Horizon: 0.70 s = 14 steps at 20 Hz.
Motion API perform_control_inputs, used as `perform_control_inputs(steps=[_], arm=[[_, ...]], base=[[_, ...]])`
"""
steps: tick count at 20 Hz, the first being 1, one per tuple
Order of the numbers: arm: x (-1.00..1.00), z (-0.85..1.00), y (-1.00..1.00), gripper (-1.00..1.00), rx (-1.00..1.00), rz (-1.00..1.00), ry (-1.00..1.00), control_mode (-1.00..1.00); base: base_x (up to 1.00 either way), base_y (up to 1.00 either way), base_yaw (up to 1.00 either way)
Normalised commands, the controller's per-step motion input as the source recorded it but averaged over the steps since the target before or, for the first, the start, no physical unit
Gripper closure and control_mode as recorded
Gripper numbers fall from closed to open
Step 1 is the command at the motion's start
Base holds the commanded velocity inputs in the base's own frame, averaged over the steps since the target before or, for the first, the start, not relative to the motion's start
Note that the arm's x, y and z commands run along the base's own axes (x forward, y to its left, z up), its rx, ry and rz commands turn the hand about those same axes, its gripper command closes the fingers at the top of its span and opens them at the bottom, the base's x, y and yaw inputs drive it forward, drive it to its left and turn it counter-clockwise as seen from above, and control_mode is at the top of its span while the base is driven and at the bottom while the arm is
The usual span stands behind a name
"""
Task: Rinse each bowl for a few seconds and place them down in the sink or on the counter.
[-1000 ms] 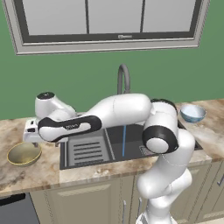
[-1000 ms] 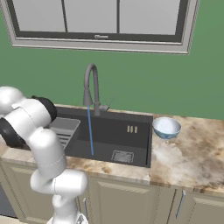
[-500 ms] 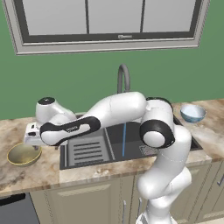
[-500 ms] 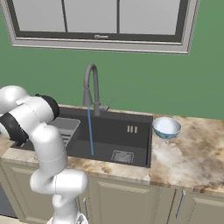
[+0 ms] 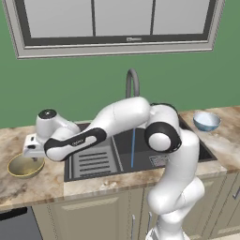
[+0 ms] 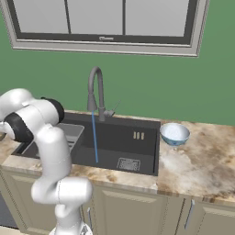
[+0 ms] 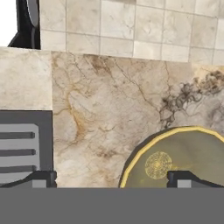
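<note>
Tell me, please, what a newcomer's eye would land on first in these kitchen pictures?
Probably the white arm stretched leftward across the dark sink, its open end effector just above the olive-gold bowl on the speckled counter. Next, the thin blue stream running from the tall faucet, and the pale blue bowl right of the basin.

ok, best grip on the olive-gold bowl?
Pinch the rim. The olive-gold bowl sits upright and open on the counter left of the sink, so come from above, one finger inside the wall. The open gripper probably straddles its right rim already.
</note>
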Motion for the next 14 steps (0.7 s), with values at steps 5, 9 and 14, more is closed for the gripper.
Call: perform_control_inputs(steps=[5,9,14], arm=[[0.13,-0.08,0.10,-1.00,0.00,-0.01,-0.03,-1.00],[0.07,-0.10,0.00,-1.00,0.00,-0.06,0.00,-1.00],[0.07,-0.14,0.01,-1.00,0.00,-0.07,0.00,-1.00]], base=[[0.00,0.00,0.00],[0.00,0.00,0.00],[0.00,0.00,0.00]])
